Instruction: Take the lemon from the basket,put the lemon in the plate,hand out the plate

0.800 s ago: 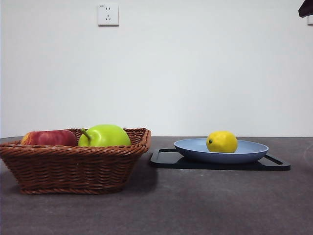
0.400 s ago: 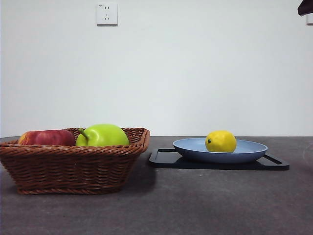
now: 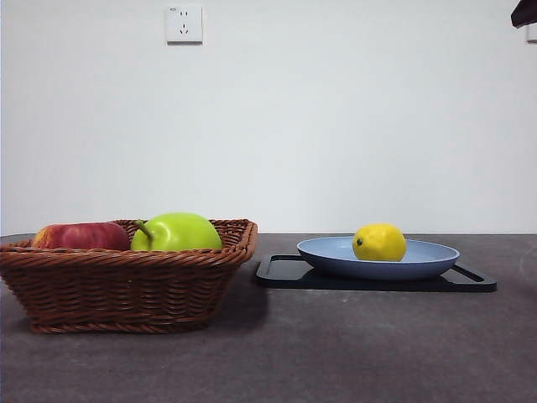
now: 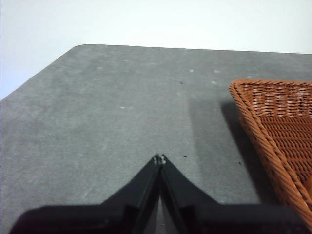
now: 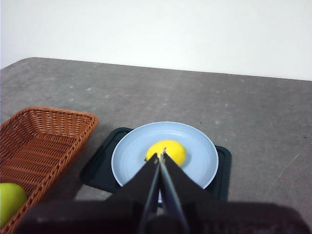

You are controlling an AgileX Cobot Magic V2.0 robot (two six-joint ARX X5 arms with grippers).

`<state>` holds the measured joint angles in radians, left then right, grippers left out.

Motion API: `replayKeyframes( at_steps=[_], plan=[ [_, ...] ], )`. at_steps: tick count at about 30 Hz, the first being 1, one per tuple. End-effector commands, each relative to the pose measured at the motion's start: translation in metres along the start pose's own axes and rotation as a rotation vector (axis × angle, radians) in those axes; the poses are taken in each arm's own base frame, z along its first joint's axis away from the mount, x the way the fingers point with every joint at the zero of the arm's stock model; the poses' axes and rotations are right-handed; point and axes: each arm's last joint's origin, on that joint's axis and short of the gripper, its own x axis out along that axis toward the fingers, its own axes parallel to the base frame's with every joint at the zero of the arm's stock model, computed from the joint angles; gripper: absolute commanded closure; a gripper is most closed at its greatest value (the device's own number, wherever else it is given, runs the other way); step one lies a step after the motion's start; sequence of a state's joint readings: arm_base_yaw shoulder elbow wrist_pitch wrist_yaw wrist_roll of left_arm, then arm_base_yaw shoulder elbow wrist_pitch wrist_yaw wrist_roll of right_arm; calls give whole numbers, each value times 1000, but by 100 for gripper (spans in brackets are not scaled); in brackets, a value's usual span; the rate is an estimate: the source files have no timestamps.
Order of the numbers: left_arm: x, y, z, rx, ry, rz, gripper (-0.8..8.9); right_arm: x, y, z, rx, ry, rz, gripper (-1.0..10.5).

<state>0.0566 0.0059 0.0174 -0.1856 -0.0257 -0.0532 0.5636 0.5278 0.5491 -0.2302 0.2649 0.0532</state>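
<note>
The yellow lemon lies in the light blue plate, which rests on a flat black tray. The brown wicker basket stands to the left of it. High above the plate and well clear of the lemon hangs my right gripper, shut with nothing in it; only a black tip of an arm shows at the top right corner of the front view. My left gripper is shut and empty over bare table beside the basket's rim.
A red apple and a yellow-green apple sit in the basket. The grey table runs in front of both containers. A white wall socket is on the back wall.
</note>
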Motion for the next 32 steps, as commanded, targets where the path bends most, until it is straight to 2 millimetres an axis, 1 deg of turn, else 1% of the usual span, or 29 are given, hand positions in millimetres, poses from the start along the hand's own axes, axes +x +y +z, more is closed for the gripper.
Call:
replayKeyframes(
  at_steps=[1,20,22,24,27,29,32],
  plan=[
    [1,0,-3,-5,0,0,805,-1,1,4,13,-20,3,943],
    [1,0,-2,-5,-3,0,805,-1,1,4,11,-19,2,943],
    [1,0,-2,-5,-3,0,805,-1,1,3,-52,-19,-1,943],
    [1,0,-2,-5,-3,0,805,-6,-1,4,-119,-33,-2,943],
    [1,0,-2,-5,-4,0,805,-21,-9,2,-185,-45,-33,943],
    [1,0,-2,-5,-5,0,805,-29,-16,-1,-173,-75,-79,943],
    [1,0,-2,-5,-6,0,805,-36,-28,-14,-113,-112,-124,943]
  ],
)
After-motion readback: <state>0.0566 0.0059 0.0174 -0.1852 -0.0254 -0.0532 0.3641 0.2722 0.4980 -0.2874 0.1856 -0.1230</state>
